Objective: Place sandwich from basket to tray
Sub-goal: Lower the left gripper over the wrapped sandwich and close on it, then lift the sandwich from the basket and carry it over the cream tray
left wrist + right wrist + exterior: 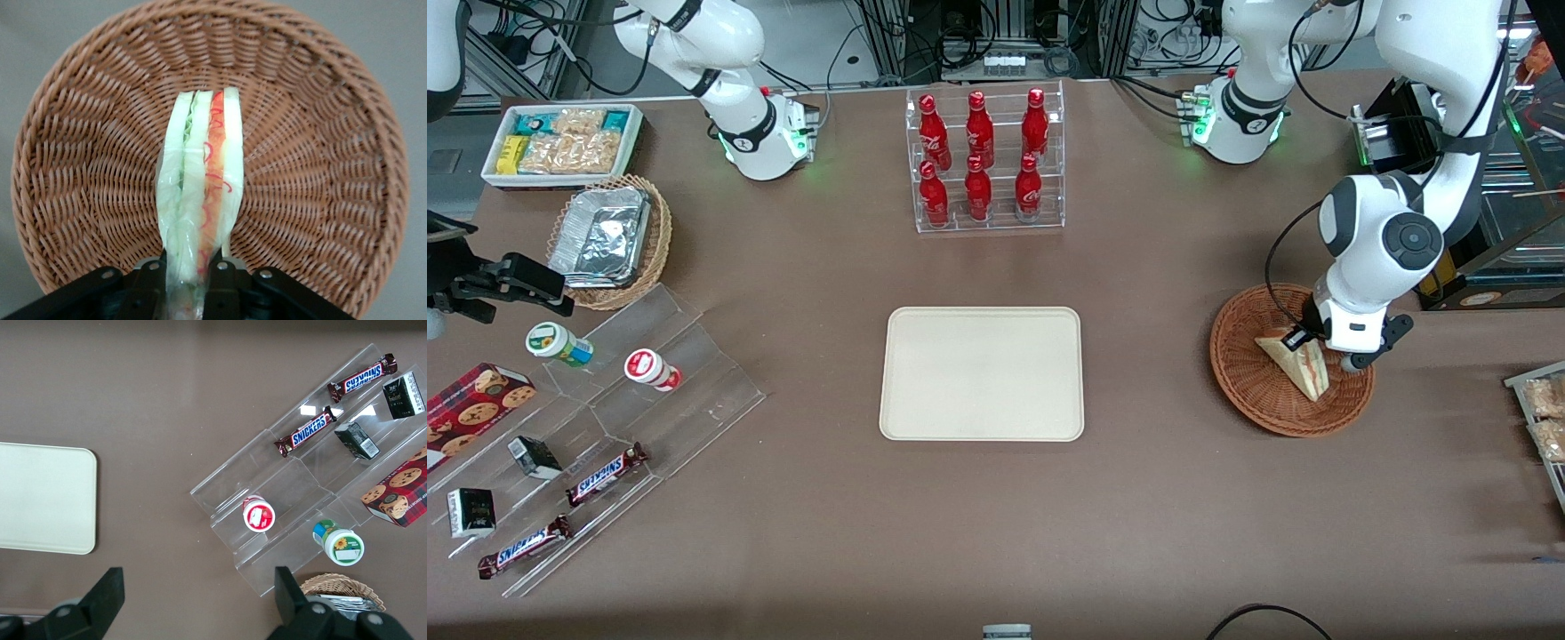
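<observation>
The sandwich is a plastic-wrapped wedge of white bread with red and green filling. It stands on edge in the reddish-brown wicker basket toward the working arm's end of the table. My left gripper is down in the basket, shut on the sandwich. In the left wrist view the black fingers press both sides of the sandwich, with the basket weave all around it. The cream tray lies flat in the middle of the table and also shows in the right wrist view.
A clear rack of red bottles stands farther from the front camera than the tray. Toward the parked arm's end are a tan basket with foil containers, a white bin of snacks and a clear stepped display with candy bars.
</observation>
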{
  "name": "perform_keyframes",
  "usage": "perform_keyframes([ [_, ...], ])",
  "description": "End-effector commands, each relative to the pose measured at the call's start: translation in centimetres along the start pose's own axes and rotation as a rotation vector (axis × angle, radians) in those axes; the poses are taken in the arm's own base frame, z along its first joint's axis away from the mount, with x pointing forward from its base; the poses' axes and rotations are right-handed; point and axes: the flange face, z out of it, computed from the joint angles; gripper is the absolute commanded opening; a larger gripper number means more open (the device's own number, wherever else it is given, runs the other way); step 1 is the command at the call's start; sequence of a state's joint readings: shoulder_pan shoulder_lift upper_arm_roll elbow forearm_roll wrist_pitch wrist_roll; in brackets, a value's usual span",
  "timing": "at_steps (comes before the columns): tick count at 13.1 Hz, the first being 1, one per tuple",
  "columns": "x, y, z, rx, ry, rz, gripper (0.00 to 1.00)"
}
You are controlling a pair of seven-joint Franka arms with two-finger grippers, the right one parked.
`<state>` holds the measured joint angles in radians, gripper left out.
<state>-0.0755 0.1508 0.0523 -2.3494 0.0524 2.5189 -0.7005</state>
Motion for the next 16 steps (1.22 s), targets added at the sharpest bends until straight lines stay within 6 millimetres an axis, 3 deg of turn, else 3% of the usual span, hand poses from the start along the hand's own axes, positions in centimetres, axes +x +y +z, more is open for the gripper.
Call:
perform_keyframes([
  [1, -1.4, 2.3, -7.3, 0.025, 0.000, 0.063, 0.08],
  [3, -3.2, 6.2, -14.0, 0.081, -0.035, 0.134, 0.08],
  [5, -6.7, 11.0, -19.4, 0.102, -0.054, 0.227, 0.08],
  [8, -14.1, 17.2, -21.9, 0.052, -0.028, 0.387, 0.09],
  [10, -18.2, 21.6, -21.8, 0.024, -0.043, 0.425, 0.11],
  [12, -20.9, 26.1, -20.8, 0.003, -0.024, 0.413, 0.11],
  [14, -25.3, 29.9, -17.9, -0.006, 0.002, 0.415, 0.11],
  [16, -28.1, 31.9, -14.9, -0.035, 0.023, 0.420, 0.11],
])
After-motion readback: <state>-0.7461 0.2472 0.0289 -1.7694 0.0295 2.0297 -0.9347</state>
